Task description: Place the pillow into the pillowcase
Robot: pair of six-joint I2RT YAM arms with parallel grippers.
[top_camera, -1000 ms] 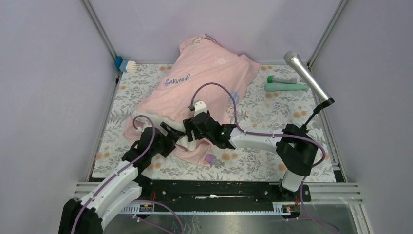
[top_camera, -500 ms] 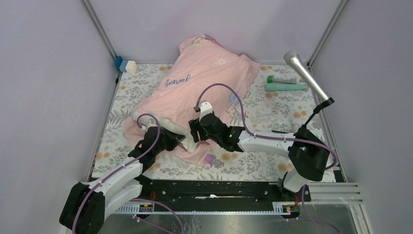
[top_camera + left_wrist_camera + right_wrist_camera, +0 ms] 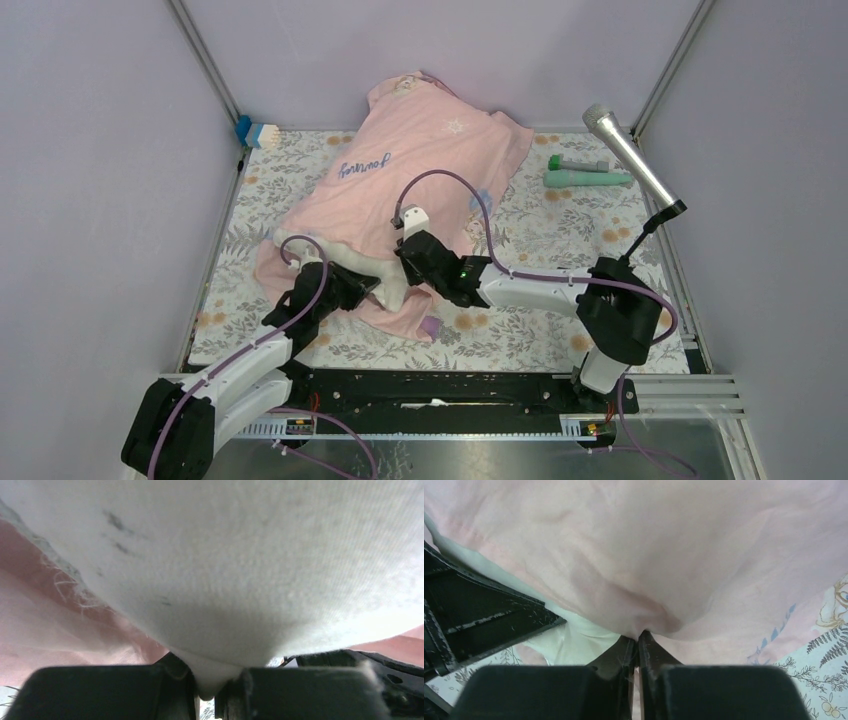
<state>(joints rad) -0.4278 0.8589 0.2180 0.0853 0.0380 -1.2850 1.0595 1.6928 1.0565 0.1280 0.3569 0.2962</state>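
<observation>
The pale pink pillowcase [image 3: 400,170] with dark cursive writing lies from the back wall toward the front, bulging over the pillow. A white end of the pillow [image 3: 355,263] sticks out at the sack's near mouth. My left gripper [image 3: 368,288] is shut on a fold of the pillow [image 3: 210,580], which fills the left wrist view, with the pink pillowcase [image 3: 40,630] beside it. My right gripper [image 3: 403,270] sits just right of the left one, shut on a pinch of the pillowcase [image 3: 649,555]; the pillow [image 3: 574,640] shows under that edge, left of the right gripper [image 3: 639,637].
A floral table cloth [image 3: 560,230] covers the table. Green objects [image 3: 588,178] lie at the back right, and a blue and white object [image 3: 258,133] at the back left. A microphone [image 3: 630,160] leans in from the right. Walls close in on three sides.
Both grippers have shut: first the left on the pillow, then the right on the pillowcase edge. Both arms shifted slightly at the sack's mouth.
</observation>
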